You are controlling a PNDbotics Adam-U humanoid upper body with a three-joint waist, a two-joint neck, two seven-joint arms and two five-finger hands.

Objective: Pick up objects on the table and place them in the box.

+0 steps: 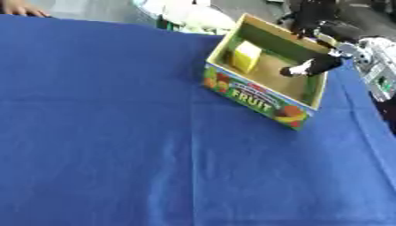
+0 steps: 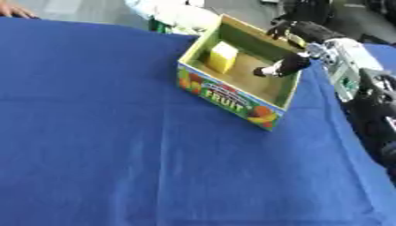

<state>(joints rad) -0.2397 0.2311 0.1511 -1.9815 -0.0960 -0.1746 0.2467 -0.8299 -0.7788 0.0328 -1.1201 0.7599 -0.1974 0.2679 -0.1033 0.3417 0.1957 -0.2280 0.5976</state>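
A cardboard box (image 1: 255, 98) with "FRUIT" and fruit pictures on its front stands on the blue tablecloth (image 1: 116, 132) at the upper right. Inside, a pale yellow block (image 1: 246, 56) leans against the left wall. My right hand (image 2: 303, 32) comes in from the upper right and hangs over the box's right wall. A dark part of it with a white band behind its tip (image 2: 280, 67) reaches out above the box floor. The picture is blurred there, so I cannot tell whether that tip is part of the hand or a small held thing. My left hand shows in neither view.
My silver right forearm (image 2: 348, 62) runs along the table's right edge beside the box. Something white and green (image 1: 189, 16) lies beyond the table behind the box. A person's hand (image 1: 23, 9) rests at the far left corner.
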